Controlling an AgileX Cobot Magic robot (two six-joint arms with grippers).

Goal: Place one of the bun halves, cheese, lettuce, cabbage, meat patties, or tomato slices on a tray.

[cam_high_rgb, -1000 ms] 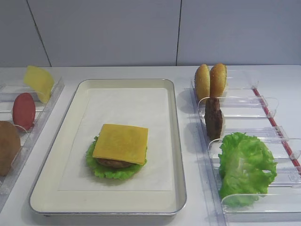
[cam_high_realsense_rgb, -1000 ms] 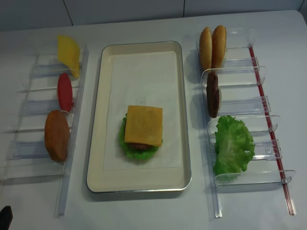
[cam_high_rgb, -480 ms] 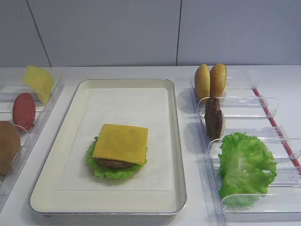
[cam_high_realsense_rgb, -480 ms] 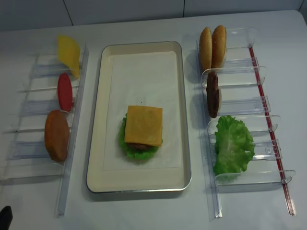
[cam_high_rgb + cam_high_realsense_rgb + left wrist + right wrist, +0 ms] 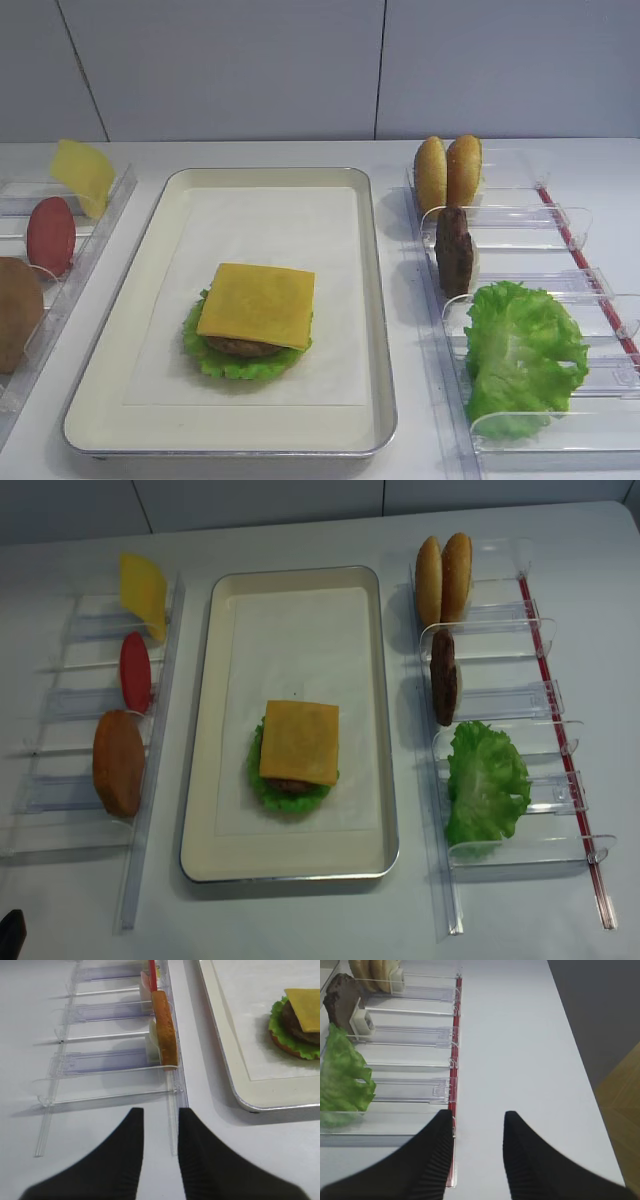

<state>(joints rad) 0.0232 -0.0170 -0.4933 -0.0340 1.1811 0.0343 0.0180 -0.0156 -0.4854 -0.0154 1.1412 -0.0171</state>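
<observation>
On the tray (image 5: 225, 860) I've got cheese (image 5: 299, 742) over a patty and lettuce. I'd judge the tomato slice (image 5: 135, 672) the likely next piece: it stands on edge in the left rack (image 5: 150, 810), between the paler yellow slice and a bun half (image 5: 119, 763). It looks light, stiff and smooth, so probably slippery; I'd pinch its flat faces near the top edge. Left fingers (image 5: 135, 1125) and right fingers (image 5: 445, 1130) both stand apart, empty, over the bench (image 5: 330, 920).

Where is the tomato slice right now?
In the overhead view the tomato slice stands on edge in the left clear rack, between the pale yellow slice behind and the bun half in front.
</observation>
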